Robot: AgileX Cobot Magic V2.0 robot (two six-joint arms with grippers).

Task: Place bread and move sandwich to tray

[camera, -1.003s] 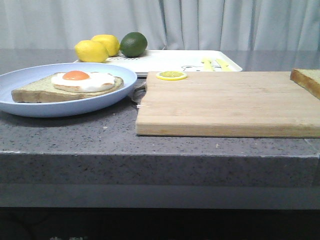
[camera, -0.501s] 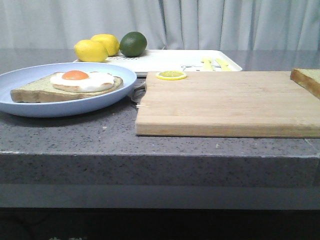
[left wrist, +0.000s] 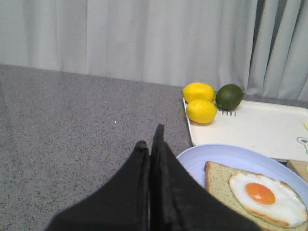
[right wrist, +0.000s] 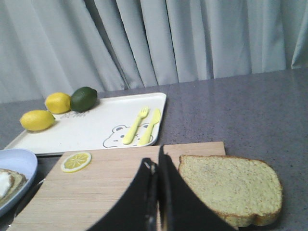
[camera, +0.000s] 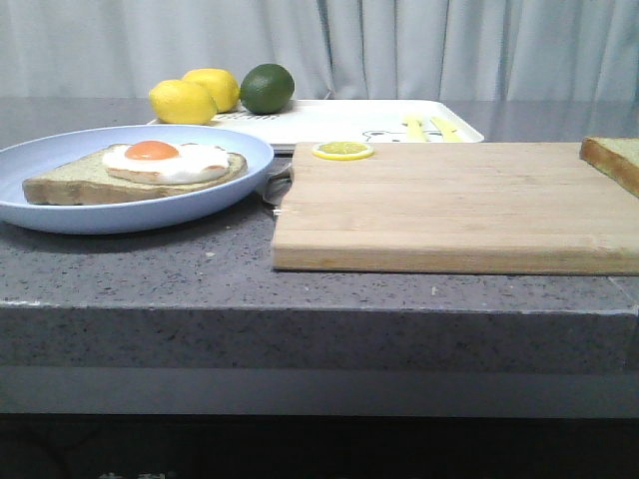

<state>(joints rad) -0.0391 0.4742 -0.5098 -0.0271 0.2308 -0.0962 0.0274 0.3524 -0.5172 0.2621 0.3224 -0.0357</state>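
Not yet started: both jaws pressed together, empty. Bread (right wrist: 230, 189) lies well away from the right jaws; they must part and grasp it.

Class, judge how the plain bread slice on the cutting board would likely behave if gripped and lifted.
The bread looks thick with an unbroken crust, so probably stiff rather than floppy. Lying flat on the cutting board, it shouldn't roll. Its porous crumb suggests lightness.
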